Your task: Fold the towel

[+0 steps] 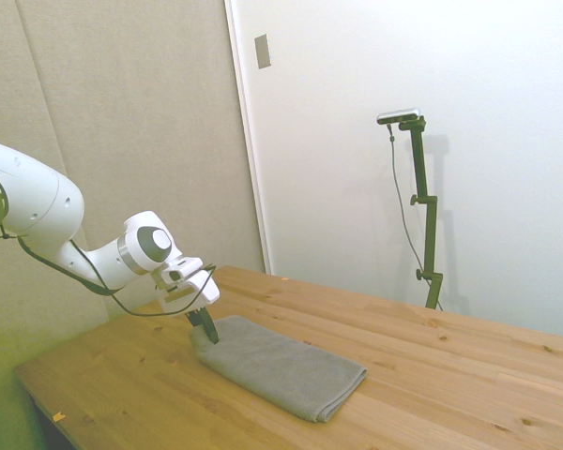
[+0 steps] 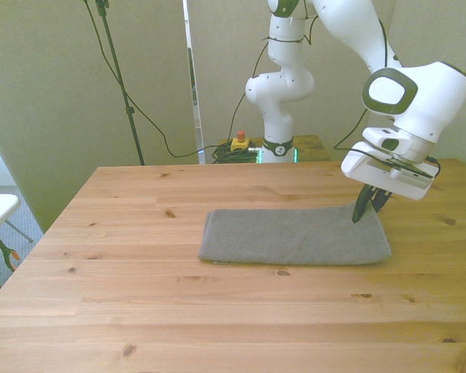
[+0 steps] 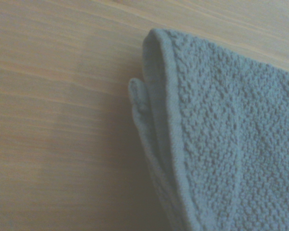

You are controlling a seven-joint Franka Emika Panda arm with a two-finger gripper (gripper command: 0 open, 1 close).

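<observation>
Lying flat on the wooden bench (image 2: 140,311), the grey towel (image 2: 295,235) is already layered into a long rectangle, approx. mid-bench and slightly toward the front view's right. Long axis runs left-right in the front view; rounded folded edge along the near side. Wrist view, close up, shows one corner of the towel (image 3: 221,144): waffle-like weave, hemmed edge, and a lower layer peeking out beside the top one, bare wood next to it.

End effector (image 2: 370,203) sits at the towel's far corner on the front view's right, dark fingertips pointing down, at or just above the cloth; contact can't be confirmed. Side view has the end effector (image 1: 207,325) at the towel (image 1: 281,367) end nearest the arm. Fingers look close together, w/ only a narrow gap, partly open, not clenched.
</observation>
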